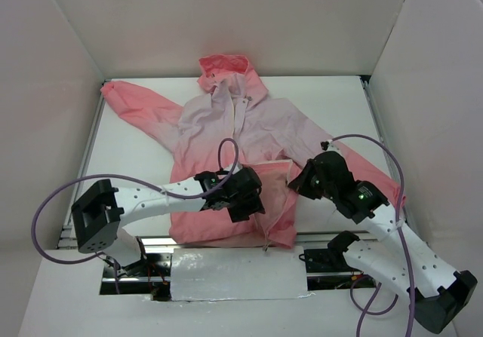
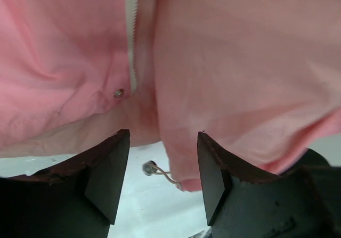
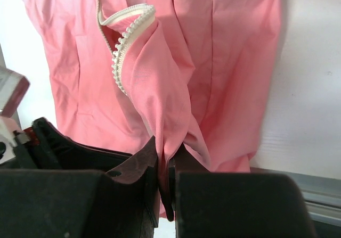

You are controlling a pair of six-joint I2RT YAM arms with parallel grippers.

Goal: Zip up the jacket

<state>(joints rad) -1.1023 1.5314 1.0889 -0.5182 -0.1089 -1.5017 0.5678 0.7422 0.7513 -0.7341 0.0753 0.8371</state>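
Observation:
The jacket (image 1: 226, 118) lies flat on the white table with its hood at the far side, lilac-white at the chest and coral below. Its lower front is open and the right panel is folded over. My left gripper (image 1: 253, 203) hovers over the hem beside the zipper. In the left wrist view it (image 2: 160, 163) is open, with the white zipper (image 2: 131, 35), the jacket's hem (image 2: 213, 89) and a drawcord toggle (image 2: 148, 167) ahead of it. My right gripper (image 1: 300, 179) is shut on a pinch of the right front panel (image 3: 169, 142). The zipper teeth (image 3: 127, 35) curl above it.
A silver taped plate (image 1: 238, 273) covers the near table edge between the arm bases. White walls enclose the table on three sides. A metal rail (image 1: 377, 118) runs along the right edge. Purple cables (image 1: 226, 152) loop over both arms.

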